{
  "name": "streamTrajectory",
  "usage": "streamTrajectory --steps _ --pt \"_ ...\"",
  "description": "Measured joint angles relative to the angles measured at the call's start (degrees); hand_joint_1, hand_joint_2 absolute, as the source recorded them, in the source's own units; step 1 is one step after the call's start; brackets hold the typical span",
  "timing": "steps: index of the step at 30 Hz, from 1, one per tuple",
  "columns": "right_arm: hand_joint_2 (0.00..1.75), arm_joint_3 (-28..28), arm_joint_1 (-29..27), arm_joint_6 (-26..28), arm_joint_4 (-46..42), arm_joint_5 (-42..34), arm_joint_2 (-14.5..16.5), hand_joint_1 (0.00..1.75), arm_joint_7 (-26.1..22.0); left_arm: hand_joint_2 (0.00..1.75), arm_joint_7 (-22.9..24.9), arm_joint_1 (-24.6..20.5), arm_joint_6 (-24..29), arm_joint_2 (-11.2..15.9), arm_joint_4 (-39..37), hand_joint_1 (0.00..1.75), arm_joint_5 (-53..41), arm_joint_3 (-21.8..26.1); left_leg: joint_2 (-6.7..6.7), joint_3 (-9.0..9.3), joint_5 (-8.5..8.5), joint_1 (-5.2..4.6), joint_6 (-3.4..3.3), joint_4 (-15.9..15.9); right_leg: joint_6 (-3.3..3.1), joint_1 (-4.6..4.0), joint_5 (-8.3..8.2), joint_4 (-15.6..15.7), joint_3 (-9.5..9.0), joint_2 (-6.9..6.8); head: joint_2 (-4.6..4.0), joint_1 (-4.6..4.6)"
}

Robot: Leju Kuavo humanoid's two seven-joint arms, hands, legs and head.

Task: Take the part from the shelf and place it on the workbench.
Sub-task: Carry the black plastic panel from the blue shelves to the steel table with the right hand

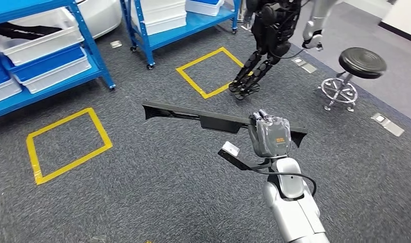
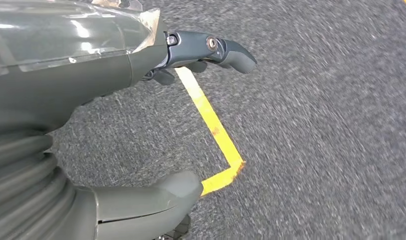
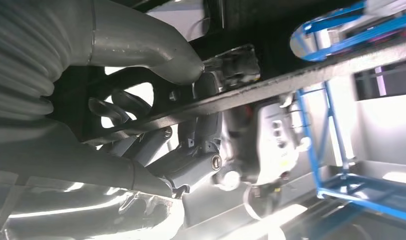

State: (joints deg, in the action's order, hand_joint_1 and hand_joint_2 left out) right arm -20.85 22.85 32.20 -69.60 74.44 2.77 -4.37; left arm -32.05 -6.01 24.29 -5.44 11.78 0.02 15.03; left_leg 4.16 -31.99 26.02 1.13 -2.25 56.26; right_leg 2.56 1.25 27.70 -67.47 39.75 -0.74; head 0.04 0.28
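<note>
Your right hand (image 1: 269, 135) has its fingers wrapped around the long black part (image 1: 193, 115), held level above the grey carpet (image 1: 157, 192) near one end, while your left hand (image 2: 140, 60) hangs with fingers apart, holding nothing. You are in the carry step, the blue shelves (image 1: 91, 55) off to the left beyond the part. No bench is in sight, so next you need to find it before lowering the part.
</note>
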Motion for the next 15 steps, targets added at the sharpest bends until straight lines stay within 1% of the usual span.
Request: streamTrajectory --steps 1,2,3,4,5,6,7,8,9,10,11,12,13,14,15 --pt "1.75 0.2 -0.2 0.0 -0.4 0.2 -0.2 1.75 0.2 1.75 0.1 -0.1 -0.1 0.0 0.0 0.00 -0.2 0.0 0.63 0.07 0.13 -0.12 0.22 0.1 0.23 -0.02 -1.25 4.5 -2.54 -1.42 0.00 0.01" --pt "1.75 0.3 -0.4 0.0 -1.0 0.4 -0.3 1.75 0.4 1.75 0.2 -0.2 -0.1 -0.1 0.0 0.00 -0.6 0.1 1.19 0.15 0.28 -0.28 0.51 0.1 0.17 -0.27 -2.24 8.1 -4.52 -2.53 0.00 0.00" --pt "1.75 0.5 -0.6 0.0 -1.6 0.6 -0.4 1.75 0.7 1.75 0.3 -0.3 -0.2 -0.1 0.0 0.00 -1.0 0.0 1.69 0.24 0.42 -0.47 0.81 0.2 -0.14 -0.51 -2.73 10.0 -5.56 -3.19 0.00 -0.07" --pt "1.75 0.8 -1.0 0.0 -2.2 0.8 -0.6 1.75 1.0 1.75 0.4 -0.5 -0.2 -0.2 0.0 0.00 -1.3 0.0 2.21 0.36 0.52 -0.60 1.12 0.2 -0.54 -0.80 -2.91 10.7 -5.83 -3.21 0.00 -0.14" --pt "1.75 1.1 -1.4 0.0 -2.8 1.0 -0.8 1.75 1.1 1.75 0.5 -0.7 -0.2 -0.2 0.0 0.00 -1.6 0.0 2.75 0.50 0.58 -0.60 1.43 0.2 -0.93 -0.99 -3.11 10.8 -5.76 -2.49 0.00 -0.20" --pt "1.75 1.4 -1.9 0.0 -3.3 1.1 -1.0 1.75 1.3 1.75 0.7 -0.9 -0.2 -0.3 0.0 0.00 -1.8 0.0 2.82 0.54 0.75 -0.43 1.78 0.2 -1.34 -0.62 -3.28 10.8 -5.77 -1.83 0.00 -0.26" --pt "1.75 1.7 -2.3 0.0 -3.7 1.1 -1.2 1.75 1.3 1.75 0.7 -1.2 -0.2 -0.3 0.0 0.00 -1.9 0.0 2.02 0.42 1.31 -0.20 2.09 0.7 -1.72 -0.34 -3.45 10.9 -5.78 -1.18 0.00 -0.34" --pt "1.75 1.9 -2.6 0.0 -4.1 1.1 -1.3 1.75 1.3 1.75 0.8 -1.3 -0.2 -0.4 0.0 0.00 -2.0 0.0 0.52 -0.20 2.66 -0.02 2.34 2.4 -2.22 -0.03 -3.64 11.0 -5.81 -0.54 0.00 -0.46" --pt "1.75 2.0 -2.8 0.0 -4.4 1.2 -1.4 1.75 1.4 1.75 0.9 -1.4 -0.2 -0.4 0.0 0.00 -2.0 0.0 -1.33 -1.25 4.47 0.15 2.51 5.0 -2.62 0.24 -3.79 11.0 -5.84 0.09 0.00 -0.63" --pt "1.75 2.0 -2.9 0.0 -4.6 1.2 -1.4 1.75 1.4 1.75 0.9 -1.4 -0.2 -0.4 0.0 0.00 -2.0 0.0 -2.93 -2.94 6.71 0.18 2.56 9.0 -2.91 0.08 -3.88 11.0 -5.78 0.82 0.00 -0.79" --pt "1.75 2.0 -3.2 0.0 -4.7 1.2 -1.5 1.75 1.4 1.75 1.0 -1.4 -0.2 -0.4 0.0 0.00 -2.0 0.0 -3.81 -4.89 8.65 0.19 2.58 13.2 -3.12 -0.08 -3.93 11.0 -5.75 1.58 0.00 -0.88" --pt "1.75 2.1 -3.5 0.0 -4.8 1.2 -1.5 1.75 1.4 1.75 1.0 -1.4 -0.2 -0.4 0.0 0.00 -2.1 0.0 -4.10 -6.37 9.54 0.19 2.56 16.2 -3.17 -0.23 -3.96 11.0 -5.73 2.42 0.00 -0.92" --pt "1.75 2.1 -3.8 0.0 -4.8 1.2 -1.6 1.75 1.4 1.75 0.9 -1.4 -0.3 -0.4 0.0 0.00 -2.2 0.0 -4.23 -7.17 9.43 0.19 2.48 17.5 -3.19 -0.36 -3.98 10.9 -5.74 3.32 0.00 -0.93" --pt "1.75 2.2 -4.2 0.1 -4.9 1.2 -1.8 1.75 1.4 1.75 0.8 -1.4 -0.3 -0.4 0.0 0.00 -2.5 0.0 -4.32 -6.71 8.07 0.19 2.32 16.3 -3.19 -0.43 -3.98 10.9 -5.77 4.14 0.00 -0.93" --pt "1.75 2.3 -4.6 0.1 -5.1 1.2 -2.0 1.75 1.4 1.75 0.8 -1.5 -0.4 -0.4 0.0 0.00 -2.9 0.0 -4.74 -5.20 5.87 0.20 2.07 12.9 -3.18 -0.46 -3.98 10.7 -5.80 4.96 0.00 -0.95"
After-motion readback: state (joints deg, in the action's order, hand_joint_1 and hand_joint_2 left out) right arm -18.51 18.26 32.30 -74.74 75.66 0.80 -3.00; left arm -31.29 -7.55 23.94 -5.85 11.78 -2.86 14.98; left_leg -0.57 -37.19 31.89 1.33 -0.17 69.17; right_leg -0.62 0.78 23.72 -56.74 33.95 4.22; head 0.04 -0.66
